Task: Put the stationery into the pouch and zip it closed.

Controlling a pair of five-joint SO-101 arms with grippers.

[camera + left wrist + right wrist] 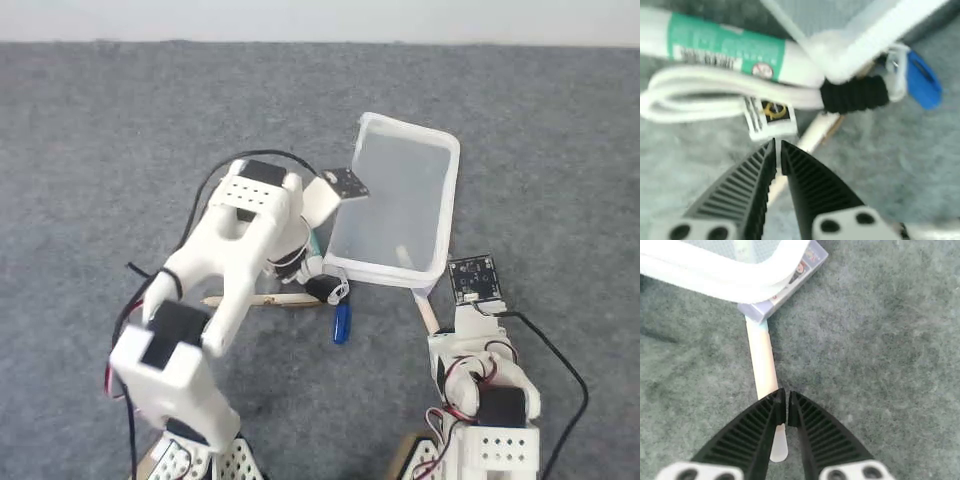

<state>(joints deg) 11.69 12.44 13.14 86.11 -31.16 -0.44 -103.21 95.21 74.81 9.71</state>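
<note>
Grey carpet (90, 150): one pouch (400, 190), one pencil (262, 299), one blue pen (342, 325); left hand (778, 146), right hand (787, 396) pressed together.

The right gripper (786, 402) hangs over the grey table (880, 340), its black jaws drawn together to a thin slit. Beneath them lies a pale flat stick (761, 360), its far end meeting a small printed box (790, 287) tucked under the white pouch rim (715, 275).

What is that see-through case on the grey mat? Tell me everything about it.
The pouch is rectangular, translucent and soft-looking, with a thick white rim. It lies flat on the grey mat, its near edge overlapping a flat pale stick and a white green-labelled tube. Whether it is zipped, I cannot tell.
</note>
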